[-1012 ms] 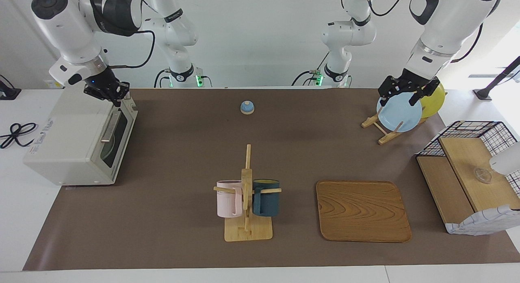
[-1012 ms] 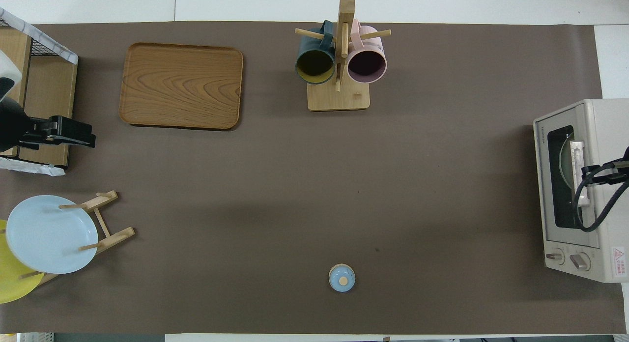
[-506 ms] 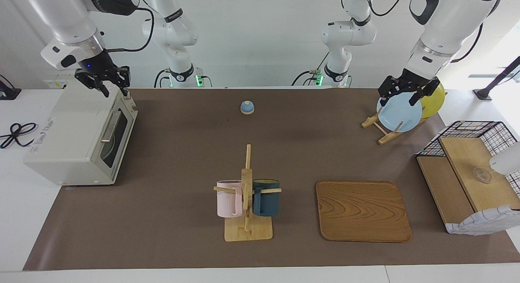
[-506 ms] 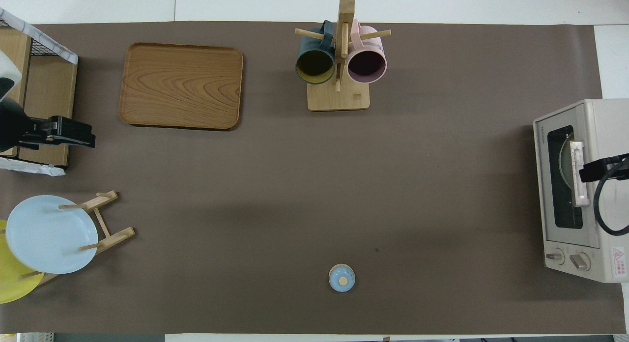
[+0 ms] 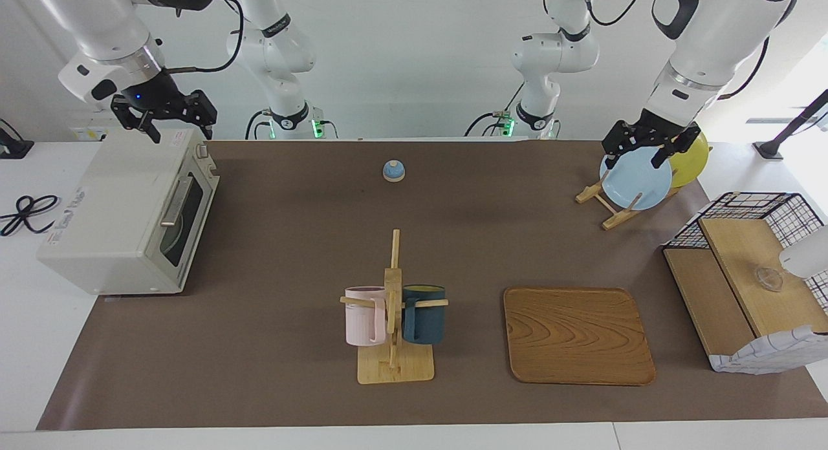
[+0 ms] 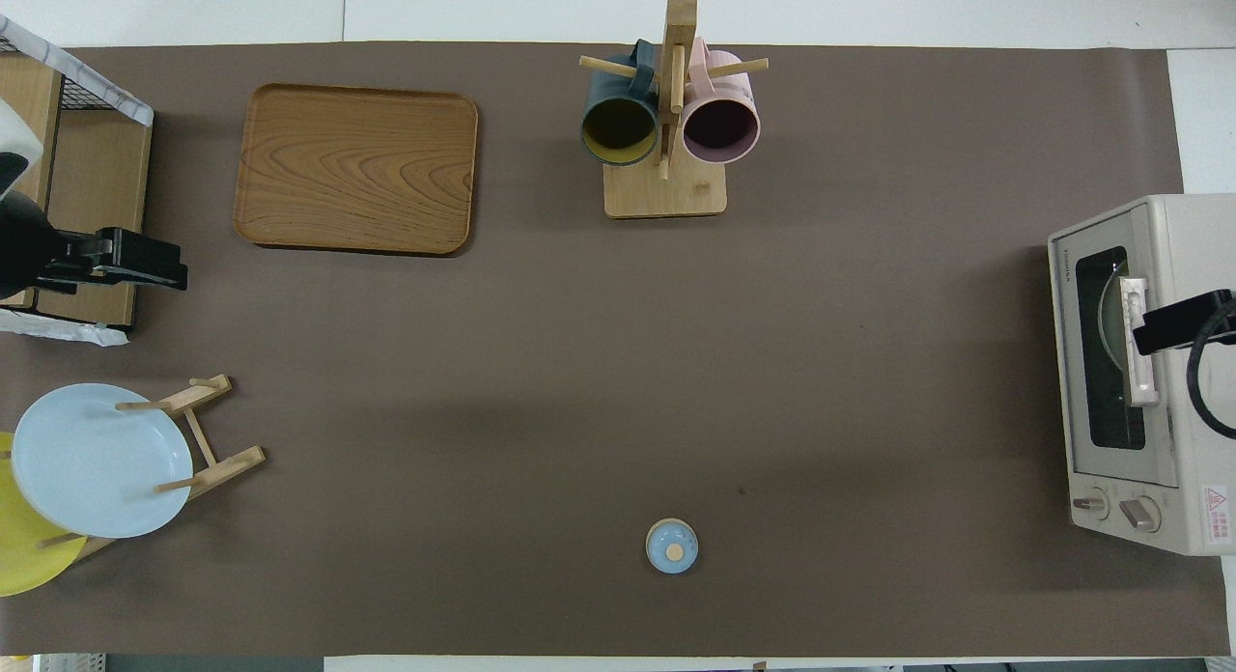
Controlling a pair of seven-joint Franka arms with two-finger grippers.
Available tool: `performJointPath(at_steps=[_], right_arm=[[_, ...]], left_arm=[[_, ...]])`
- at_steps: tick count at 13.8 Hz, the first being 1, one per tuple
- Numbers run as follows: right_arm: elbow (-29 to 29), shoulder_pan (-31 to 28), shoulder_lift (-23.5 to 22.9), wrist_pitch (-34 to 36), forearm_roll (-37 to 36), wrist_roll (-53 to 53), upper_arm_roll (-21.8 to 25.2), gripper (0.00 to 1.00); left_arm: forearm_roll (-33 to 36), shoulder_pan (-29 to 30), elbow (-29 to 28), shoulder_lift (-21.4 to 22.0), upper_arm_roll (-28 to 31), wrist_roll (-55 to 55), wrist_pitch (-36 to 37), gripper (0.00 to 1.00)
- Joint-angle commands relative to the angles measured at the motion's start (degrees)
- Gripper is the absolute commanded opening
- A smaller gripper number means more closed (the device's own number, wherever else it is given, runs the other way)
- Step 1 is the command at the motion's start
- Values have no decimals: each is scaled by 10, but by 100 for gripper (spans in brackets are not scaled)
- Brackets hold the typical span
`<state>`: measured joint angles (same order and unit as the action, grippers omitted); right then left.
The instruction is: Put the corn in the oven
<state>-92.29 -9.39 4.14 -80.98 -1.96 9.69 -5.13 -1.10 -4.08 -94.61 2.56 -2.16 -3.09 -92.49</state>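
Note:
The off-white oven (image 5: 110, 191) stands at the right arm's end of the table with its dark glass door shut; it also shows in the overhead view (image 6: 1190, 230). A pale round shape shows through the glass. The corn is out of view. My right gripper (image 5: 182, 135) is open and empty, raised over the oven's top at the end nearest the robots; in the overhead view (image 6: 1173, 322) it lies over the door handle. My left gripper (image 5: 636, 158) is open and empty, up in the air over the blue plate (image 5: 637, 182), and waits.
A mug tree (image 5: 392, 308) with a pink and a dark blue mug stands mid-table, a wooden tray (image 5: 576, 337) beside it. A small blue lid (image 5: 393, 171) lies near the robots. A plate rack also holds a yellow plate (image 5: 693, 158). A wire shelf (image 5: 750, 269) stands at the left arm's end.
My right gripper has risen from the oven's top front edge, turned, and its fingers have spread. The left arm has not moved.

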Motion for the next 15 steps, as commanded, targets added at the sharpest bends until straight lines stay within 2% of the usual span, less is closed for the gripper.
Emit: performJointPath(at_steps=[1, 2, 5, 15], right_arm=[[29, 53, -18, 17, 5, -10, 38, 100], [29, 73, -17, 17, 5, -10, 61, 100], [12, 83, -4, 17, 5, -10, 77, 100], [14, 91, -5, -5, 6, -43, 78, 100]], left_arm=[[12, 6, -5, 9, -4, 2, 0, 100], [12, 6, -6, 9, -4, 2, 0, 100], [12, 6, -5, 9, -4, 2, 0, 100], [12, 6, -5, 9, -4, 2, 0, 100]])
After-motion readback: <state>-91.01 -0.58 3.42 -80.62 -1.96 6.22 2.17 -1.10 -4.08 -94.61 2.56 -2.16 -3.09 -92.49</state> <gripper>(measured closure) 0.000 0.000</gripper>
